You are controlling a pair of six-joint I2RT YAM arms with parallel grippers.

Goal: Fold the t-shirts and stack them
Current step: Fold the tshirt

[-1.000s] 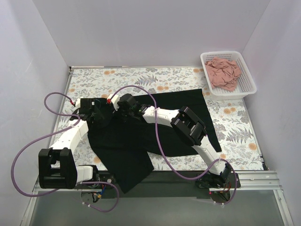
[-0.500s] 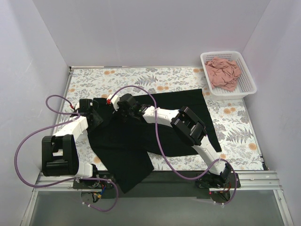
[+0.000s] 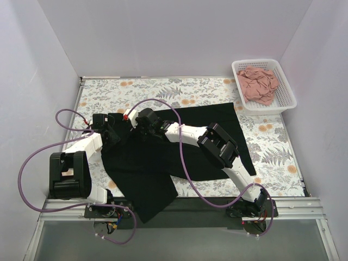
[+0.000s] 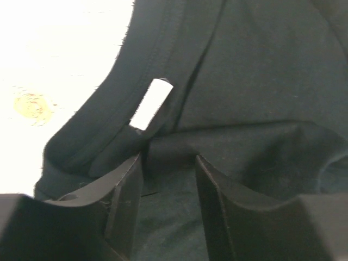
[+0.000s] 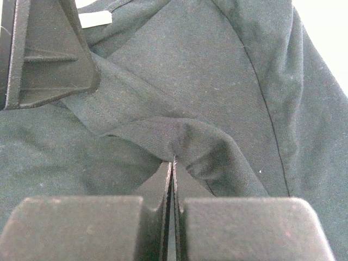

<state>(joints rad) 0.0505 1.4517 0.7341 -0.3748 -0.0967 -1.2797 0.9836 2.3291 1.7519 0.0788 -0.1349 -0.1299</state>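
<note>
Black t-shirt (image 5: 217, 70) fold in tight right claw (image 5: 173, 164); left claw (image 4: 167, 161) half-parted.

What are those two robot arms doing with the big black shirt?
They are working on folding it. The black t-shirt lies spread on the flowery table. The right gripper is shut, pinching a fold near the collar. The left gripper sits beside it with jaws apart around the cloth near the white label. A pink t-shirt lies crumpled in the basket.
</note>
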